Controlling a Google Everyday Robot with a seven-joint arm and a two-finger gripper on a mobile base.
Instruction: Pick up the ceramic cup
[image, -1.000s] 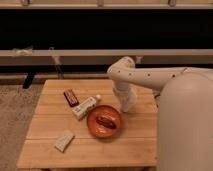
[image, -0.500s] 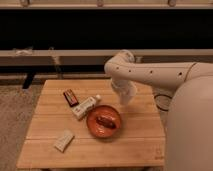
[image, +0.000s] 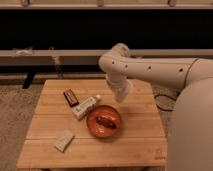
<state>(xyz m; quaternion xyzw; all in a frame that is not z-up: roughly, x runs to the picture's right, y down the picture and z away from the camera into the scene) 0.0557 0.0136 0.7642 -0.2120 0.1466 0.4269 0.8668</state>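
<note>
My gripper hangs from the white arm over the back right part of the wooden table, just behind the orange bowl. A small white tapered shape at its tip looks like the gripper's own closed fingers, raised well off the table top. No white cup shows on the table.
An orange-brown bowl with a brown item in it sits mid-table. A long white tube-like bottle and a dark packet lie to its left. A small pale packet lies front left. A low shelf runs behind the table.
The arm has risen and its elbow has swung up and left. The gripper end has lifted higher above the table top.
</note>
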